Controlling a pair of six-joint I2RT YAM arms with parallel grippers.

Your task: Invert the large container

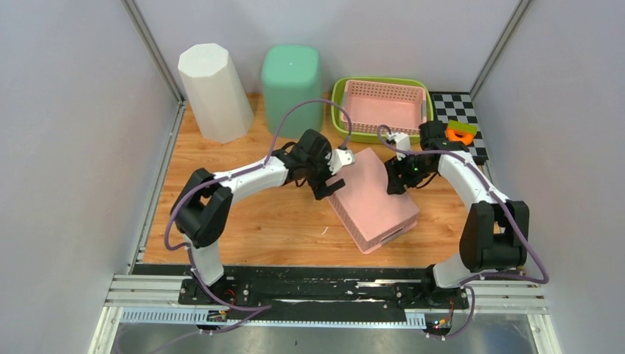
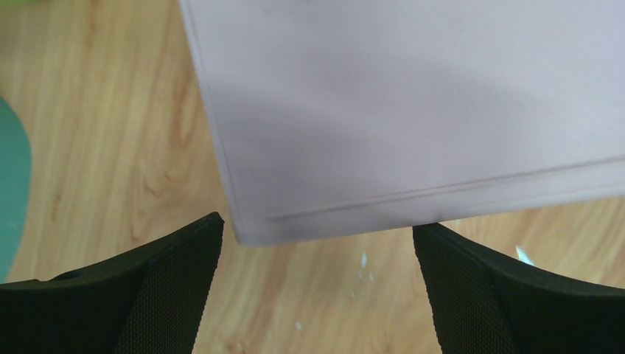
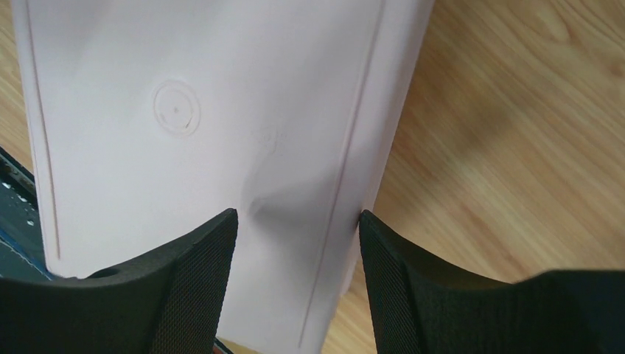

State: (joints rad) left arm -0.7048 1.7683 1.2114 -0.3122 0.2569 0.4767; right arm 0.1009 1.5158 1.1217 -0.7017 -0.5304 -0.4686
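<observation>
Where the left gripper hangs with its jaws spread to their widest and holding nothing, one corner of the large pink container shows just beyond and between the two black fingers. Right gripper: jaws part-way apart, closed on nothing, poised over the container's smooth base near its long edge, a moulded round mark showing further along that face. Container: base uppermost, lying askew at the middle of the wooden table, left arm at its far-left corner, right arm at its far-right edge, a handle slot visible in the near end wall. Further out, along the far edge: a tall white faceted bin, closed end up; just beside it a mint-green bin, closed end up; a green tray with a smaller pink basket sitting inside it. Far right: a checkered board bearing a small orange and green item.
</observation>
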